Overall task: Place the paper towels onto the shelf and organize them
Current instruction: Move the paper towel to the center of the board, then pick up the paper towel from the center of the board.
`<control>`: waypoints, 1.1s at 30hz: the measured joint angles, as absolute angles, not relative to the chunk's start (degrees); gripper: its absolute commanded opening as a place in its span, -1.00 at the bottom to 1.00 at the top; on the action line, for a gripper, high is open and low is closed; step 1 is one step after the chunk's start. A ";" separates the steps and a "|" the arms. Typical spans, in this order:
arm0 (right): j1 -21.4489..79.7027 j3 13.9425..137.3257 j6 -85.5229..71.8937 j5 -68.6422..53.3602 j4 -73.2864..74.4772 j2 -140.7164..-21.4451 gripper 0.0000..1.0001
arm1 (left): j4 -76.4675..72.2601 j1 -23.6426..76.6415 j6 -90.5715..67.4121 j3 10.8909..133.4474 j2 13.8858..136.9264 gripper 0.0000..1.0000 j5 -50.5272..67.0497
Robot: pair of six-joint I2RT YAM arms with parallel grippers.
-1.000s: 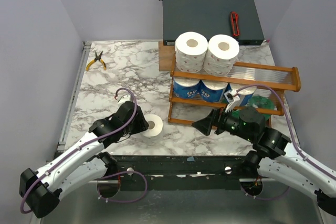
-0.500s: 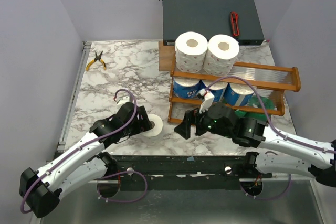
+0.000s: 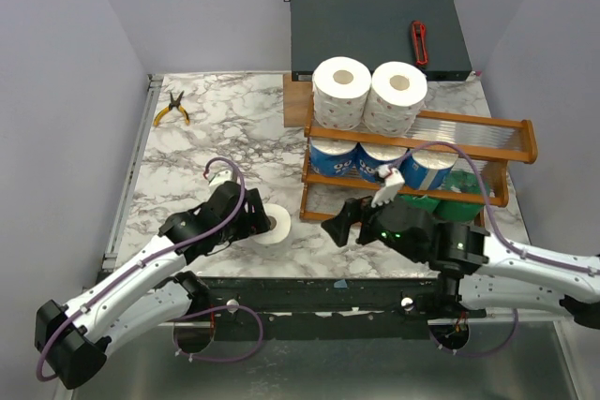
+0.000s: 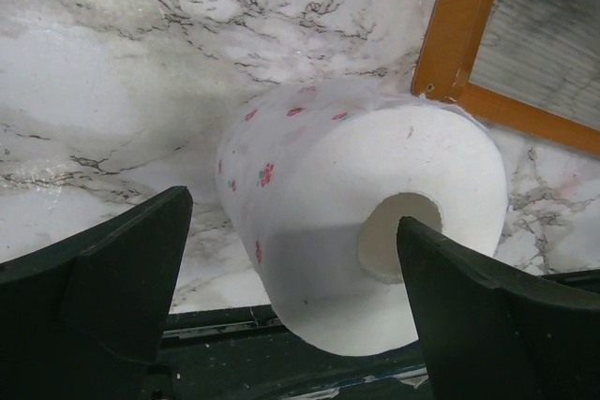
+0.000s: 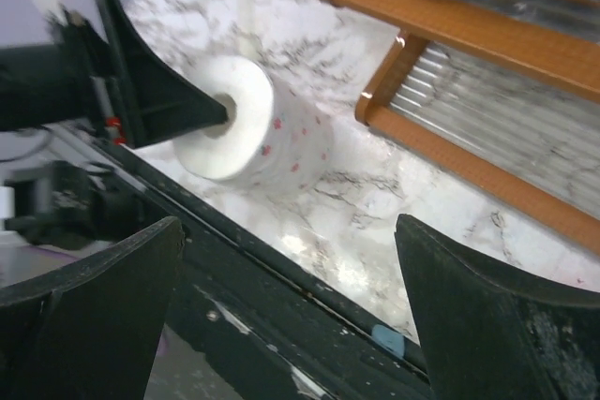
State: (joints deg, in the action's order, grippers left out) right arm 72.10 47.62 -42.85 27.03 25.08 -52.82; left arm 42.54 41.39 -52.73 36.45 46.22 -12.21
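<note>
Nearest you, by the front edge of the white-and-grey marbled counter point(image 3: 216, 138), a bare white paper towel roll point(image 3: 274, 224) dotted with small red flowers stands upright on its end. Its hollow core faces up. Your left hand point(image 3: 262, 222) is at this roll with its two fingers spread wide, one outside the roll and the other at its hollow core.

Just to the right, your right hand point(image 3: 339, 229) is low over the counter, fingers spread wide with nothing between them. It points left toward the same roll.

Behind it stands the long three-tier shelf point(image 3: 511, 128), which has an orange-brown wooden frame and clear ribbed plastic tiers. The green-wrapped rolls point(image 3: 457, 205) on its bottom tier are partly hidden by your right arm. The blue-wrapped rolls point(image 3: 361, 161) sit on the middle tier. Two more bare white rolls point(image 3: 342, 91) stand side by side at the left end of the top tier.

Farthest back is a flat dark grey metal box point(image 3: 366, 30) with a red-handled tool point(image 3: 418, 42) on it. Small yellow-handled pliers point(image 3: 172, 108) lie at the far left of the counter.
</note>
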 measured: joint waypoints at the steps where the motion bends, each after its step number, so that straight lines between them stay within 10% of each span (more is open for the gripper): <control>1: 72.10 45.71 -43.11 27.14 23.51 -49.43 0.99 | 42.26 41.39 -52.69 36.40 45.91 0.97 -12.19; 6: 72.10 41.80 -42.06 26.83 19.07 -40.12 1.00 | 39.22 41.36 -52.73 34.44 42.33 0.98 -11.90; 16: 72.73 53.54 -39.57 20.99 24.67 -70.70 0.98 | 36.82 41.04 -52.84 33.04 41.98 0.97 -11.35; 33: 72.79 61.98 -41.15 19.49 26.50 -83.50 0.82 | 42.48 40.97 -53.30 33.32 34.70 0.97 -14.44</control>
State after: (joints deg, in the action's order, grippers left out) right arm 72.79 61.98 -41.15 19.49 26.50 -83.50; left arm 42.48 40.97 -53.30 33.32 34.70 -14.44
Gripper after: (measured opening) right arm 0.971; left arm 0.986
